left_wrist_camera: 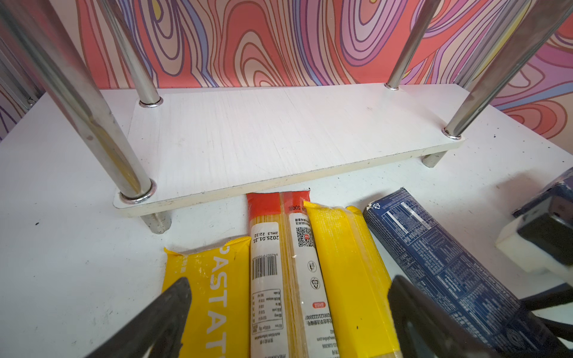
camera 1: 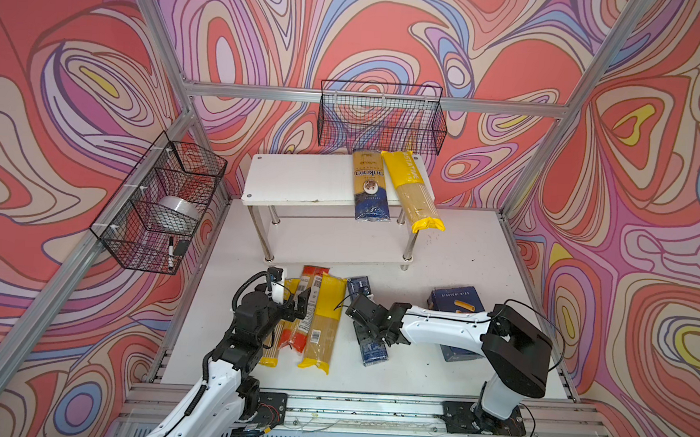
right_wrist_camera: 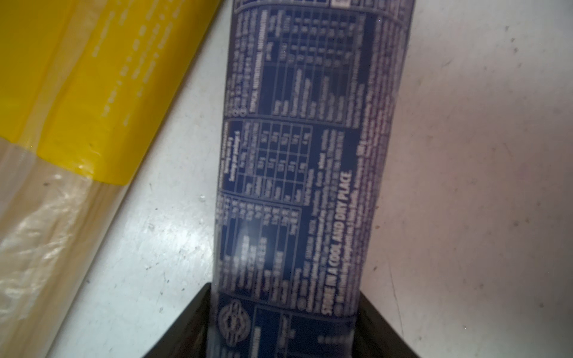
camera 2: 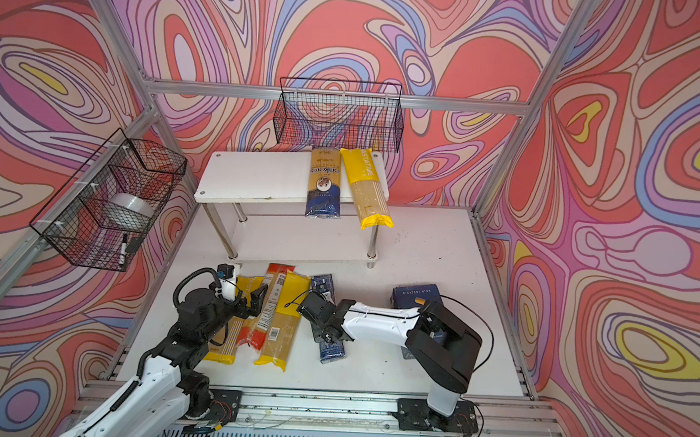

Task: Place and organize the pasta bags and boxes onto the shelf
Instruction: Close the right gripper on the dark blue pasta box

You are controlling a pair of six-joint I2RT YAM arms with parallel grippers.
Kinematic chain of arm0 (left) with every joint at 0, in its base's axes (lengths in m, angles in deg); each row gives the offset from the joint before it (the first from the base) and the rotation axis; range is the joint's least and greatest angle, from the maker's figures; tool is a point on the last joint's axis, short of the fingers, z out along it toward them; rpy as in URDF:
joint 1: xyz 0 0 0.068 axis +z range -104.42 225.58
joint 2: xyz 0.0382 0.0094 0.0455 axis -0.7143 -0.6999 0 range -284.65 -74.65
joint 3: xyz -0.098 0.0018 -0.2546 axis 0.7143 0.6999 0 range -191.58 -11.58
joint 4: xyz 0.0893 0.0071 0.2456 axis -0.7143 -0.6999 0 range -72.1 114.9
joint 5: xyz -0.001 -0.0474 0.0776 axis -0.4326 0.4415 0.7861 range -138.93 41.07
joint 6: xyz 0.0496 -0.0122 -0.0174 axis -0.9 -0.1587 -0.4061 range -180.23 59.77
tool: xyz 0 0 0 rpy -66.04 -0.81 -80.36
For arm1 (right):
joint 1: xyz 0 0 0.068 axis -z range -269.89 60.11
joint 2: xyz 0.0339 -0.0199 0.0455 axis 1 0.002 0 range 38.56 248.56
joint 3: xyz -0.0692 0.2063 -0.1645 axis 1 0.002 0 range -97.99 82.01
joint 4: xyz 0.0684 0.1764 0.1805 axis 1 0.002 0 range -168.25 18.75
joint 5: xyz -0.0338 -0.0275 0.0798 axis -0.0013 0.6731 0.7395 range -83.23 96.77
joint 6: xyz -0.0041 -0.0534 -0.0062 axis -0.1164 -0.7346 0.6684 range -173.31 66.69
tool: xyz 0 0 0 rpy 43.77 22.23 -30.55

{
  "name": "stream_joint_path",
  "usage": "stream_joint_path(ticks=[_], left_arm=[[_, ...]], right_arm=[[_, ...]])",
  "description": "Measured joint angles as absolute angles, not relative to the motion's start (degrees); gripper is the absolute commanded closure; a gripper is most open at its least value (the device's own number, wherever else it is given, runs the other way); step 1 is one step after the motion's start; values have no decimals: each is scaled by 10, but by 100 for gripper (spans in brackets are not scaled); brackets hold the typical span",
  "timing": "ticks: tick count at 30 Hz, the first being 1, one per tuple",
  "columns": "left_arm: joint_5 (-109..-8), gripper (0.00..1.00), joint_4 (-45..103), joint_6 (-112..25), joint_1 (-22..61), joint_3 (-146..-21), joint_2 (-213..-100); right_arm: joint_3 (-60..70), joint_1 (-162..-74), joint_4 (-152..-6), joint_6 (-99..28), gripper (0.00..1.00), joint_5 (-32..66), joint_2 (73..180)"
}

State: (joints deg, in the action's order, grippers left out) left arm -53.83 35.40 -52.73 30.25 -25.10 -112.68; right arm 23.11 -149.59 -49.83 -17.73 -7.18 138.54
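Walls (camera 1: 77,86) carried swirling marbled bands: salmon red, lilac, blue, cream, yellow spots, dark outlines.
Shelf (camera 1: 300,179): boards were white, legs chrome.
Table (camera 1: 471,252): white, dark-flecked.
Wire baskets (camera 1: 381,117): black.
Ankara bag (camera 1: 370,187): gold at one end, dark blue at the other.
Shelf-top yellow bag (camera 1: 410,190): yellow ends, white lettering, clear middle showing straw-coloured pasta.
Leftmost table bag (left_wrist_camera: 214,279): yellow, white "PASTA" lettering.
Wider yellow table bag (camera 1: 325,322): yellow ends, clear middle.
Red-ended bag (left_wrist_camera: 273,204): white label, black barcode.
Narrow box (right_wrist_camera: 304,155): dark blue, pale printed tables.
Rigatoni box (camera 1: 456,296): dark blue, tan pasta picture.
Arms (camera 1: 442,321): white shells, black joints.
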Motion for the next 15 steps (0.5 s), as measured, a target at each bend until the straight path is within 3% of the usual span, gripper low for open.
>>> stream_joint_path(ticks=[4, 15], left_arm=[[-538, 0, 354, -527, 303, -251, -1127], [-538, 0, 354, -527, 303, -251, -1127]], right_arm=[[231, -1496, -498, -177, 43, -73, 1385], [227, -1497, -499, -175, 66, -78, 1384]])
